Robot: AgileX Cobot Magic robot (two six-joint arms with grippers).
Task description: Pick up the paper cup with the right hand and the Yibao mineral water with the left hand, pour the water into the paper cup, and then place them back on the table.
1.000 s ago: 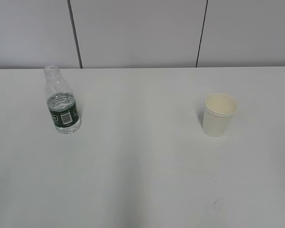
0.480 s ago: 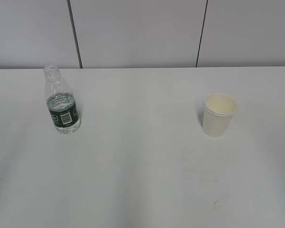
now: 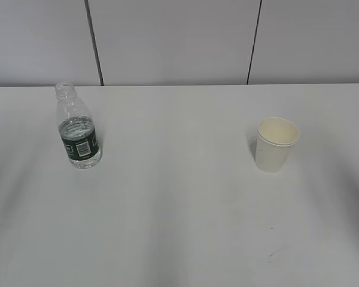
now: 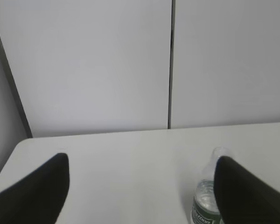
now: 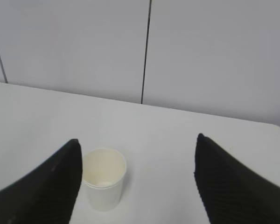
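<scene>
The Yibao mineral water bottle (image 3: 77, 128) stands upright and uncapped on the left of the white table (image 3: 179, 209), partly filled with clear water (image 3: 78, 127). The cream paper cup (image 3: 275, 143) stands upright on the right. Neither arm shows in the exterior view. In the left wrist view my left gripper (image 4: 142, 168) is open and empty; the bottle (image 4: 206, 196) stands ahead, partly behind the right finger (image 4: 242, 196). In the right wrist view my right gripper (image 5: 136, 163) is open and empty; the cup (image 5: 104, 177) stands ahead, just inside the left finger (image 5: 51, 186).
A grey panelled wall (image 3: 179, 42) with dark vertical seams rises behind the table's far edge. A small dark mark (image 3: 269, 257) lies on the tabletop near the front right. The table's left edge shows in the left wrist view (image 4: 14, 154).
The bottle and cup have not moved. Soft shadows have spread over the table's left and right sides in the exterior view.
</scene>
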